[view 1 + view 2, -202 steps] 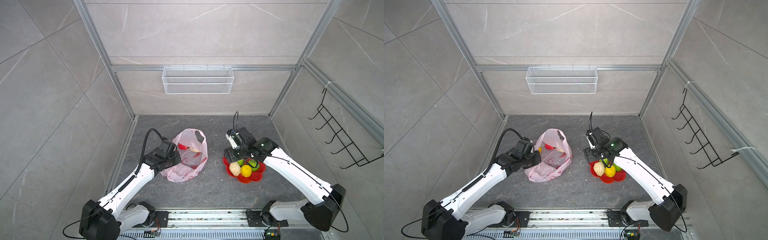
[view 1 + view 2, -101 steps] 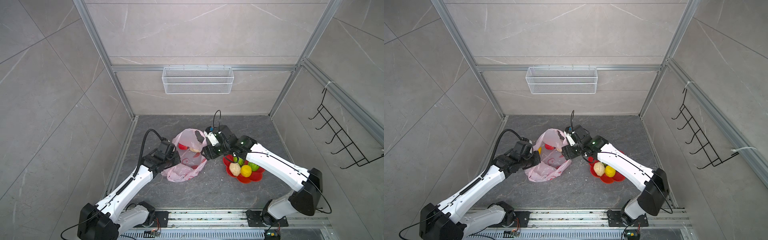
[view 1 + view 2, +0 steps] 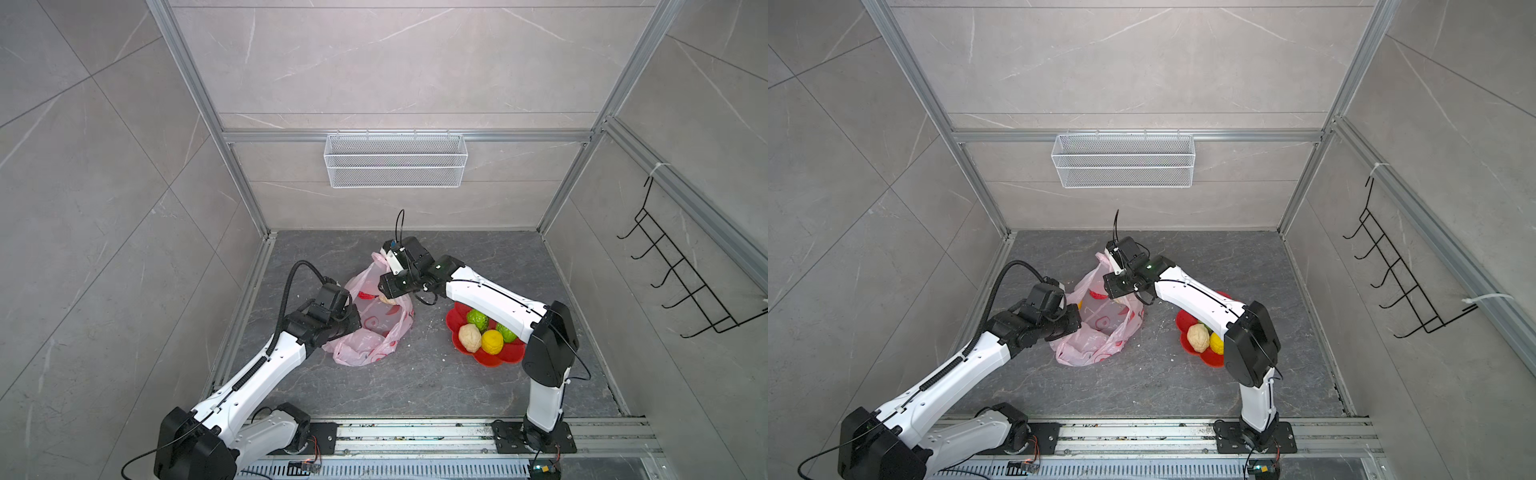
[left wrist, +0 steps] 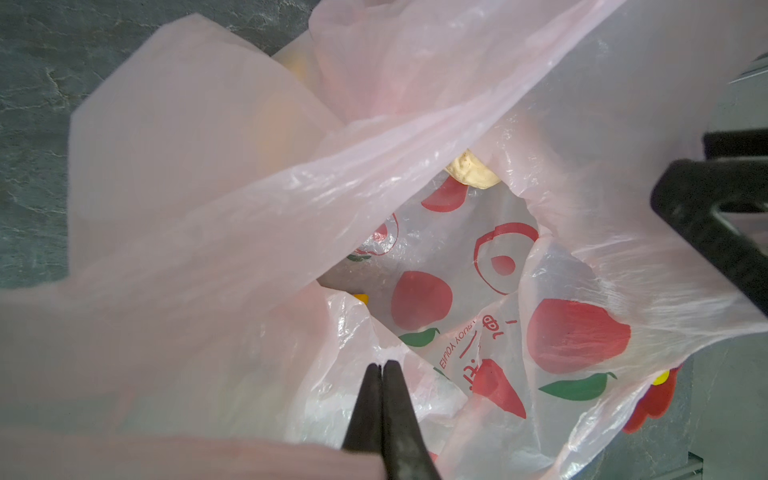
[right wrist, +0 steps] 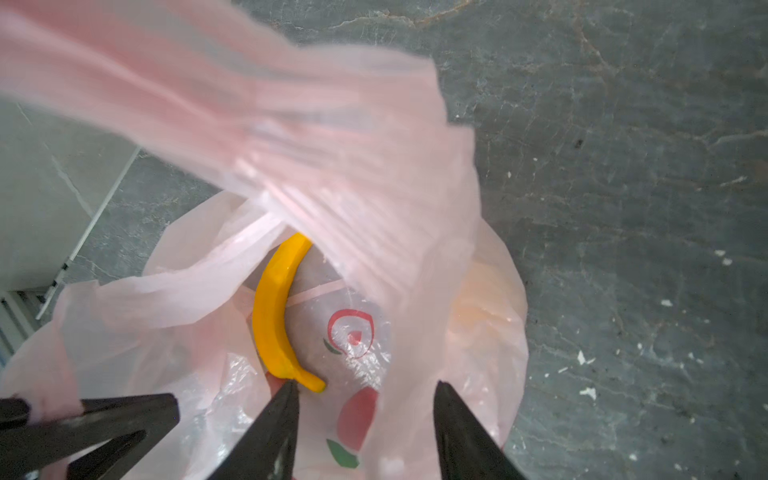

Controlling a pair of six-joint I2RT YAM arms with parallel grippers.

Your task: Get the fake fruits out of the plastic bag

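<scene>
A grey table (image 3: 415,382) seen from above, with two grippers working at a bag. At left, the left gripper (image 4: 380,370) has its black fingers pressed together on a fold of the bag (image 3: 365,345). The bag is a thin pink carrier with red prints, and the pinch holds that side of its mouth up and open. It sits left of centre on the table.

Inside it, a banana (image 5: 274,316) lies curved along the bottom. A cream fruit (image 4: 471,170) rests at the edge of the opening, just by the right gripper (image 5: 365,386). That gripper hangs over the mouth with its jaws spread, gripping nothing, its tips up at the bag's rim, well above the banana. A loose handle (image 5: 291,124) sweeps blurred across the right wrist view, so it is hard to say whether film lies between the jaws.

At right, apart from the bag, a red dish (image 3: 494,359) holds a cream ball (image 3: 469,336), a yellow ball (image 3: 492,340) and two green balls (image 3: 477,319).

The step in hand looks like gripping the bag's rim to hold the mouth open. To do it well, the right gripper should close on the film of the bag's rim. It should get the film well between its jaws first, then lift straight up while the left gripper holds the rim taut.
</scene>
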